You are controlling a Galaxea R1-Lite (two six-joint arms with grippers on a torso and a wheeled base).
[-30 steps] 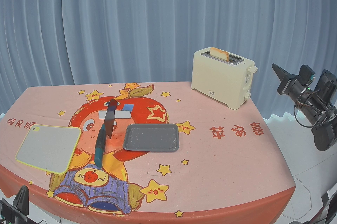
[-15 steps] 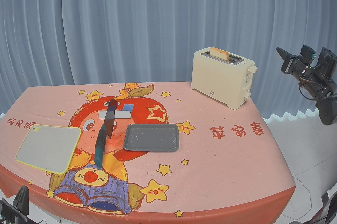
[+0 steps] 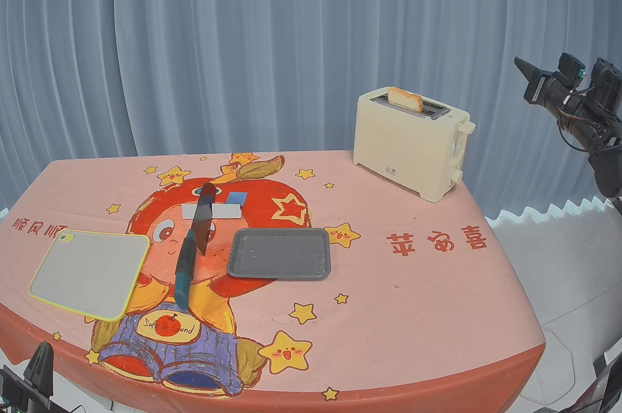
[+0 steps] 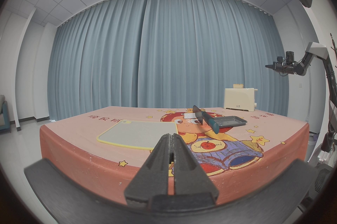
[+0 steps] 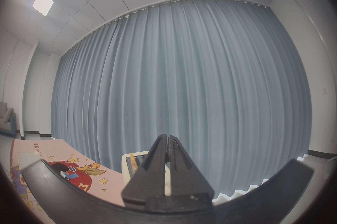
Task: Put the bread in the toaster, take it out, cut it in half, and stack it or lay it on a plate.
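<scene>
Bread [image 3: 405, 99] stands in the toaster [image 3: 408, 155] slot at the far right of the bench [image 3: 414, 310] with its top poking out, so step one looks done. Can't tell if it's toasted. The lever [image 3: 466, 126] sits high, so my guess is it's ready to pull. Left to do: take it out, halve it, plate it. Cutting board [image 3: 91, 272], knife [image 3: 193, 242] and grey plate [image 3: 280, 255] sit in a row at the near left, knife between the other two, and none has bread on it. Right hand [image 5: 167, 138] has its fingers pressed together and grips nothing. It's raised off the bench's right side, higher than the toaster and well apart from the bread. Left hand [image 4: 172, 137] is likewise closed and empty, low off the near-left bench edge. Call it one step of four.
</scene>
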